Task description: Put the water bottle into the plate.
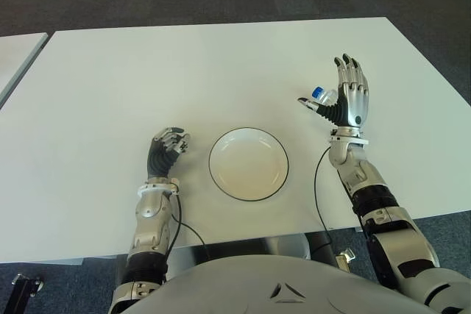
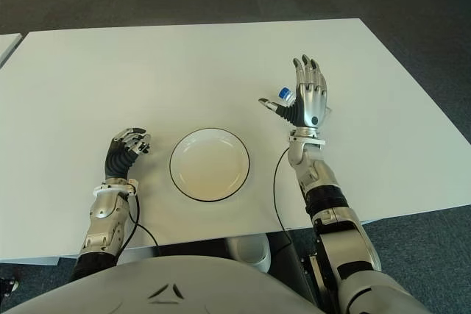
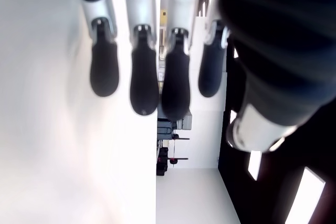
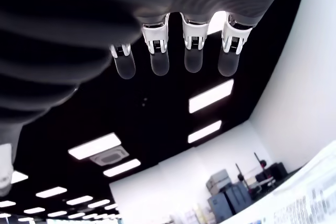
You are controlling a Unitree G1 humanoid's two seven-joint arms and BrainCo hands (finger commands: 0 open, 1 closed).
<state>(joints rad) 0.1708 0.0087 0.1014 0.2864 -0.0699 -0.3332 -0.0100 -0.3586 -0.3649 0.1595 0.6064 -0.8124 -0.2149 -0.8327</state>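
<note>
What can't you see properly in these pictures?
- Water bottle: in both eye views only its blue cap and a bit of clear body show; the right robot hand, fingers spread, covers the rest.
- Whether that hand touches the bottle: cannot tell.
- Plate: absent from both wrist views.
- Left robot hand, beside the plate: its wrist view shows the hand only in part.

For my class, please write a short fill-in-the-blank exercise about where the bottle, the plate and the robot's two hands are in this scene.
1. The round white plate with a dark rim holds ____.
2. The clear plastic water bottle with a blue cap shows just behind the robot's ____ hand, whose fingers are spread.
3. The left hand shows with curled fingers on the plate's ____ side.
4. Everything sits on a ____ table.

Missing words: nothing; right; left; white
</note>
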